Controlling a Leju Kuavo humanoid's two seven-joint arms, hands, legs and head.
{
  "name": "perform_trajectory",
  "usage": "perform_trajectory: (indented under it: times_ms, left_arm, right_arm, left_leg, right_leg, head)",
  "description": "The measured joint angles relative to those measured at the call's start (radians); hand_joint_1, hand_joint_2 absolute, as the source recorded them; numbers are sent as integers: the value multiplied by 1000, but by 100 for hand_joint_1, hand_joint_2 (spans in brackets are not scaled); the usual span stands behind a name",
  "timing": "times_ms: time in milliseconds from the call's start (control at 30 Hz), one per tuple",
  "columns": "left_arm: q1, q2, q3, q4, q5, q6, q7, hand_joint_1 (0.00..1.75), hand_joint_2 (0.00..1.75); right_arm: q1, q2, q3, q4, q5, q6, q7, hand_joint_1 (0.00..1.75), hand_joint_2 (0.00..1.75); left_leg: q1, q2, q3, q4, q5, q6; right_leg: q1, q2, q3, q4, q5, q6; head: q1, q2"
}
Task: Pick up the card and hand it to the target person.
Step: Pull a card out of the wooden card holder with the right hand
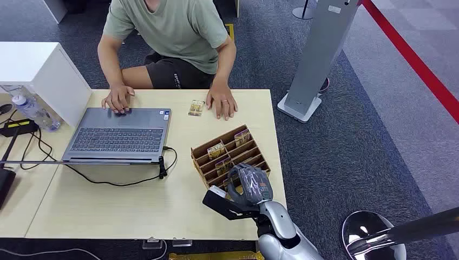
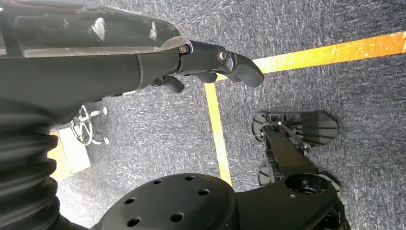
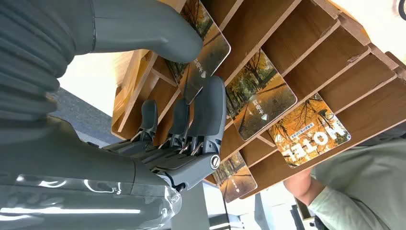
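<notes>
Right hand over near end of card rack on worktop: thumb and finger pinching card, apparently still slotted. Left hand: open and empty.

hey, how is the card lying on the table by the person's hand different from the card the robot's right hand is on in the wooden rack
The loose card lies flat on the bare table; the rack card stands tilted in a slot of the wooden rack. The loose card sits beside the person's hand, apparently just apart from it, while the rack card is pinched between thumb and fingers of the right hand. Both appear to carry autumn-coloured prints.
</notes>
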State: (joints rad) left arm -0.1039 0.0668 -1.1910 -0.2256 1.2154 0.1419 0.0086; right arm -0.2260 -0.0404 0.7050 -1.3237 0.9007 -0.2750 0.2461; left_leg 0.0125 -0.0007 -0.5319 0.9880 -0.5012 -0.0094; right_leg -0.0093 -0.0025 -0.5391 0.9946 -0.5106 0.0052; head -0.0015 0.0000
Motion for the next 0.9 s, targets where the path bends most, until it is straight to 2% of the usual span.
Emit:
perform_trajectory:
  times_ms: [233,533,733,900]
  left_arm:
    - [0,0,0,0,-1,0,0,0,175]
    - [0,0,0,0,-4,0,0,0,175]
    - [0,0,0,0,-4,0,0,0,175]
    - [0,0,-1,0,-4,0,0,0,175]
  right_arm:
    - [5,-2,-3,0,-4,-3,2,83,175]
    - [16,-3,-13,0,-4,-3,8,77,175]
    - [18,-4,-16,0,-4,-3,9,82,175]
    - [18,-5,-21,0,-4,-3,9,100,175]
  left_leg:
    - [0,0,0,0,0,0]
    - [0,0,0,0,0,0]
    - [0,0,0,0,0,0]
    - [0,0,0,0,0,0]
  right_leg:
    - [0,0,0,0,0,0]
    - [0,0,0,0,0,0]
    - [0,0,0,0,0,0]
    - [0,0,0,0,0,0]
  head:
    - [0,0]
    - [0,0]
    - [0,0]
    - [0,0]
